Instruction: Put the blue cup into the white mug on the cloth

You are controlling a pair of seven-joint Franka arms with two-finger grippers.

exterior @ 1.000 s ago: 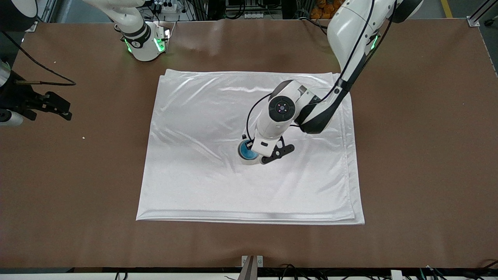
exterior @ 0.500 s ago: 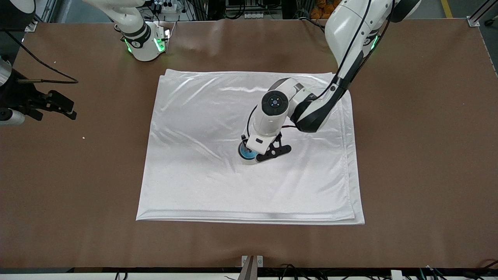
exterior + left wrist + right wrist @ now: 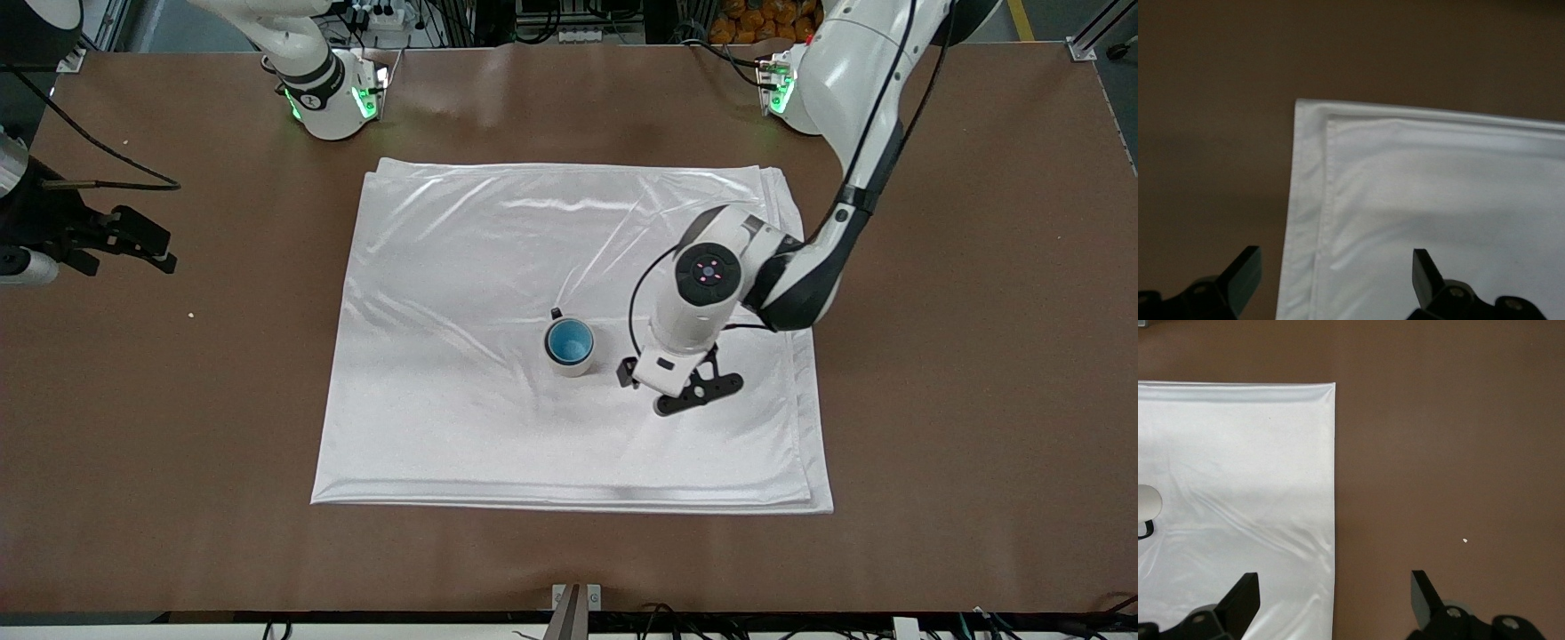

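From the front view I see the cloth (image 3: 569, 333) spread flat mid-desk, with bare brown desk (image 3: 960, 373) all round its 4 edges. The white mug (image 3: 569, 348) stands upright near the cloth's middle, and the blue cup (image 3: 570, 341) sits nested inside it, only its blue interior showing. My left hand (image 3: 683, 389) hangs over the cloth, beside the mug toward the left arm's end, apart from it. My right hand (image 3: 133, 244) waits over bare desk, well off the cloth's edge at the right arm's end.

In the left wrist view, the left hand (image 3: 1331, 283) is released, fingers spread wide with nothing between them, over a layered corner of the cloth (image 3: 1431, 200).

In the right wrist view, the right hand (image 3: 1331, 603) is likewise spread and empty, straddling the cloth's (image 3: 1238, 487) edge.

Against 0.5 s ago, the left hand has come off the mug and swung sideways; cup and mug stayed put.
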